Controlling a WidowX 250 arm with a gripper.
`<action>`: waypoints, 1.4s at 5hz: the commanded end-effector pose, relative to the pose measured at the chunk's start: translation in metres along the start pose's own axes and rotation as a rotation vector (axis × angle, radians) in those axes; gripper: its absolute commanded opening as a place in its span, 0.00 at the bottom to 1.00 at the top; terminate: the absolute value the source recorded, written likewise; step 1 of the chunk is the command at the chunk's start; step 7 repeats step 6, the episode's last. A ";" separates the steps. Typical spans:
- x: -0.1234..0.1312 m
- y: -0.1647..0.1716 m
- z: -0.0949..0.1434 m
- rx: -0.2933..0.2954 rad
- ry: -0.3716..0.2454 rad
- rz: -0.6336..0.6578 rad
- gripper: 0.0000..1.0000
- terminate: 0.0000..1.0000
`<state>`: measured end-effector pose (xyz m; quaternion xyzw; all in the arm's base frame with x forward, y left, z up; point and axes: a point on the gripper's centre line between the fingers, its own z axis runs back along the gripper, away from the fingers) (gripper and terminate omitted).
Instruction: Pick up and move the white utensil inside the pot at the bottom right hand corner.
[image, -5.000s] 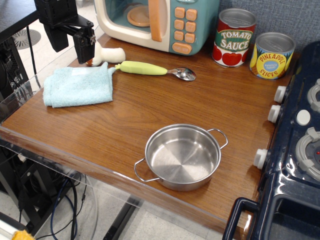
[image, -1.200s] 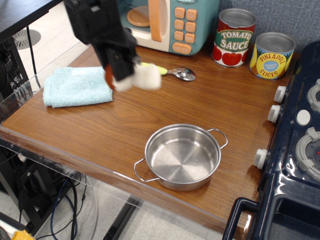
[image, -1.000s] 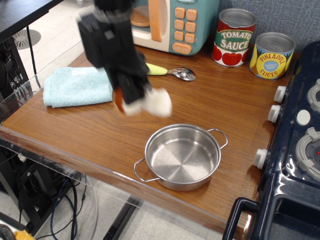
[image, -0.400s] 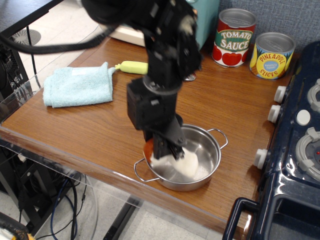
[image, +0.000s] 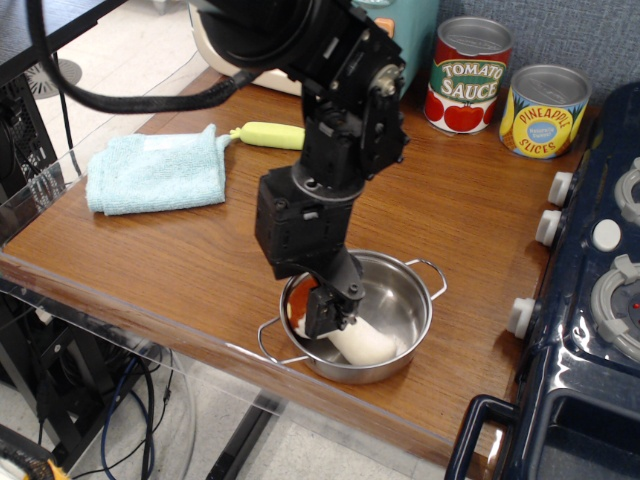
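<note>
The shiny steel pot (image: 405, 300) with wire loop handles sits near the table's front right. My black gripper (image: 322, 305) reaches down into its left half. Its fingers are shut on the white utensil (image: 362, 343), a stubby cream piece whose white end rests on the pot's floor. Its orange-brown end (image: 296, 305) shows at the pot's left rim, beside the fingers.
A light-blue cloth (image: 155, 173) lies at the left. The green-handled spoon (image: 268, 135) lies to its right, partly hidden by my arm. A tomato sauce can (image: 470, 75) and a pineapple can (image: 543, 110) stand at the back right. A toy stove (image: 600, 290) borders the right edge.
The utensil was lifted from beside the cloth and carried right and forward. Over the last half second my gripper lowered it further into the pot, which shifted slightly left.
</note>
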<state>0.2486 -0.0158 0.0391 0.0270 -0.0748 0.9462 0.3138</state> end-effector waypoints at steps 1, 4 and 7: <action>0.004 -0.020 0.024 0.017 0.041 -0.001 1.00 0.00; 0.010 -0.038 0.085 0.041 0.116 -0.078 1.00 0.00; 0.010 -0.038 0.085 0.041 0.116 -0.078 1.00 1.00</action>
